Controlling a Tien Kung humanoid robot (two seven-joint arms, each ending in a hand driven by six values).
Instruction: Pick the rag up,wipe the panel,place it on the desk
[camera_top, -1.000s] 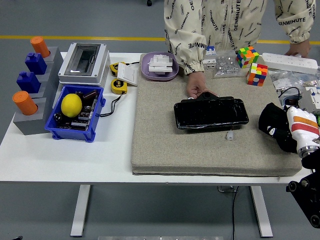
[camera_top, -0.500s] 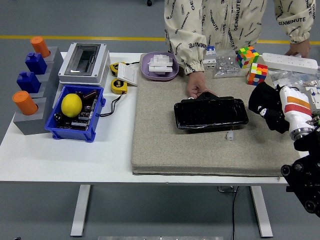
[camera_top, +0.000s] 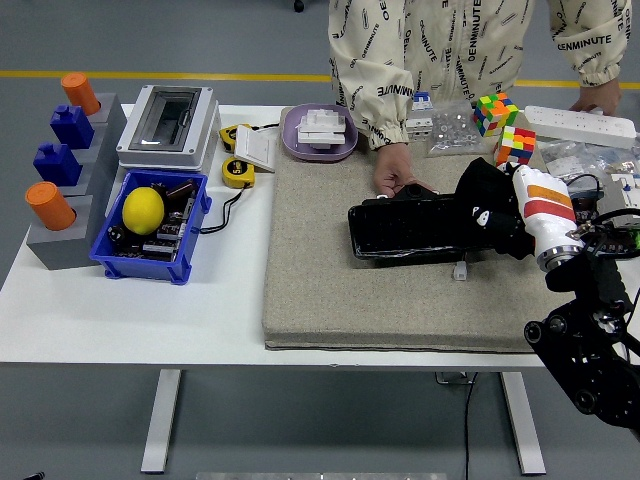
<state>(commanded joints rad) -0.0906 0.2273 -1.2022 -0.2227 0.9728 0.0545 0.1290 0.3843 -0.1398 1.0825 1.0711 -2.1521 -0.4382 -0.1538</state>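
Observation:
A glossy black panel (camera_top: 415, 228) lies across the middle of the grey felt mat (camera_top: 330, 290). A person's hand (camera_top: 398, 178) rests on the panel's far left edge and holds it steady. My right hand (camera_top: 508, 215), white with an orange stripe, comes in from the right and is shut on a black rag (camera_top: 482, 205). The rag bunches over the panel's right end and hides that end. I cannot tell whether the rag presses on the surface. The left arm is out of the picture.
A small white plug (camera_top: 459, 270) lies just in front of the panel. Two colour cubes (camera_top: 513, 146), a power strip (camera_top: 580, 125) and bagged parts sit behind my right hand. On the left stand a purple bowl (camera_top: 318, 147), tape measures (camera_top: 238, 171), a grey box (camera_top: 170, 125) and a blue bin (camera_top: 150, 262) with a lemon.
My right hand has carried the rag left and slightly away from me, from the mat's right edge onto the panel's right end. The person's hand and the panel have stayed put.

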